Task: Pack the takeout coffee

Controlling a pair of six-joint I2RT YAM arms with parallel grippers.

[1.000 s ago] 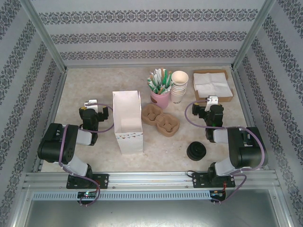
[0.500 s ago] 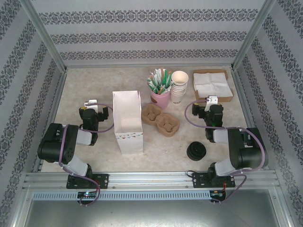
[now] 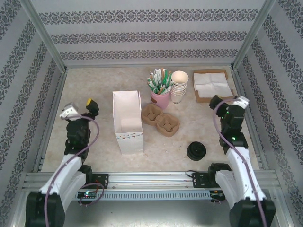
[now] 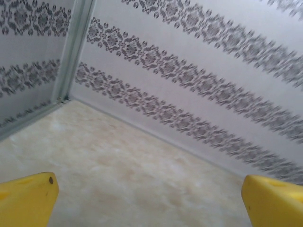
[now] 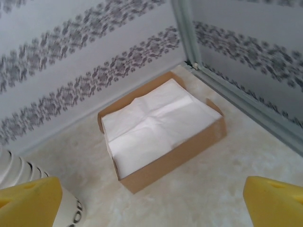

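Found right hand [image 3: 228, 101] spread to its widest, gripping nothing, poised over right side of bench [image 3: 94, 85]. Found left hand [image 3: 80, 107] likewise wide open and empty, over left side, aimed toward far left corner.

Looked outward from right hand: napkin box [image 5: 161, 137] straight ahead toward far right corner; stack of paper cups [image 3: 180, 85] to far-left of hand, glimpsed at left edge of right wrist view. Logged pink holder of stirrers [image 3: 160, 92] just beside cups, on their left; could not tell whether touching.

Marked pulp cup carrier [image 3: 161, 119] mid-bench, long axis slanting far-left to near-right, wells vacant. Marked white bag [image 3: 128, 123] upright, mouth open, just left of carrier, long axis near to far, between carrier and left hand. Spotted black lids [image 3: 196, 151] near, just left of right arm.

Judged packing not yet begun. Judged right arm nearer to cups and lids, left arm nearer to bag. Reckoned first reach as right hand going far-left to topmost cup.
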